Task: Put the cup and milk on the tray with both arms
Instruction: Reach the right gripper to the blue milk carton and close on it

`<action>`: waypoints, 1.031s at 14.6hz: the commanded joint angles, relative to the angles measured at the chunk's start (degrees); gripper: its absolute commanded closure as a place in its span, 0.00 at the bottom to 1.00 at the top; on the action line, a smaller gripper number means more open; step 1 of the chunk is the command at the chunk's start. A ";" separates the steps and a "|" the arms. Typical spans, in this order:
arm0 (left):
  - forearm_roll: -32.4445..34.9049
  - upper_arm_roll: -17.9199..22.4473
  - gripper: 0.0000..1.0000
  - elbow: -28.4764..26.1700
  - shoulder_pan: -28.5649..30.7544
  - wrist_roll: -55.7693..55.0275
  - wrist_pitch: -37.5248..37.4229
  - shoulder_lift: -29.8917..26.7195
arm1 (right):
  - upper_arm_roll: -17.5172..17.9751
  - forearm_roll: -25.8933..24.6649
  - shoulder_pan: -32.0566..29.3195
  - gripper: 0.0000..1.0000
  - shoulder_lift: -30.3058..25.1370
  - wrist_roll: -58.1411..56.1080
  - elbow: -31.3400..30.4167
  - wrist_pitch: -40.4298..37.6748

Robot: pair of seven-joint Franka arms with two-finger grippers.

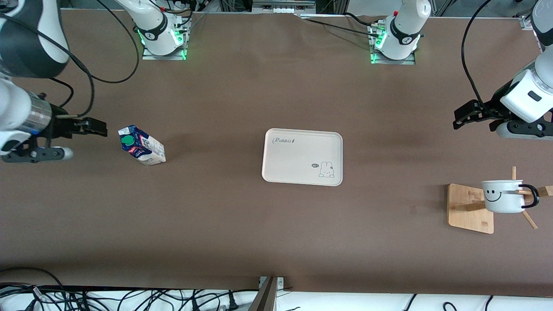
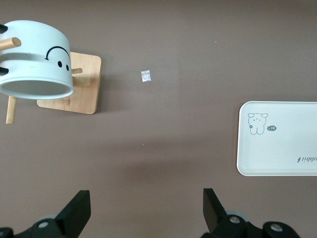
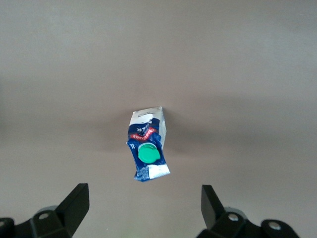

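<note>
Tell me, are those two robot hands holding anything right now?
No. The left gripper and right gripper are both open and empty; the cup hangs on its rack, the milk stands untouched.

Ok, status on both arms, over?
Left pincer open, right pincer open, both empty. Cup on rack, milk on table. Tray empty, path clear.

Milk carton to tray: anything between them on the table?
Nothing. The front view shows only bare brown table between the milk and the tray. The tray itself holds nothing yet.
</note>
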 commanded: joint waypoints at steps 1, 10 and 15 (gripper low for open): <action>1.32 -0.40 0.00 1.86 -0.29 0.24 -1.06 0.49 | -0.12 -0.20 0.78 0.00 3.33 -0.73 1.33 0.78; 1.32 -0.23 0.00 1.77 0.07 0.33 -1.06 0.58 | -0.12 0.24 0.60 0.00 10.37 -1.70 -0.42 4.02; 1.32 -0.31 0.00 1.77 -0.02 0.33 -1.06 0.58 | -0.29 0.24 0.60 0.00 9.68 -4.16 -4.46 8.16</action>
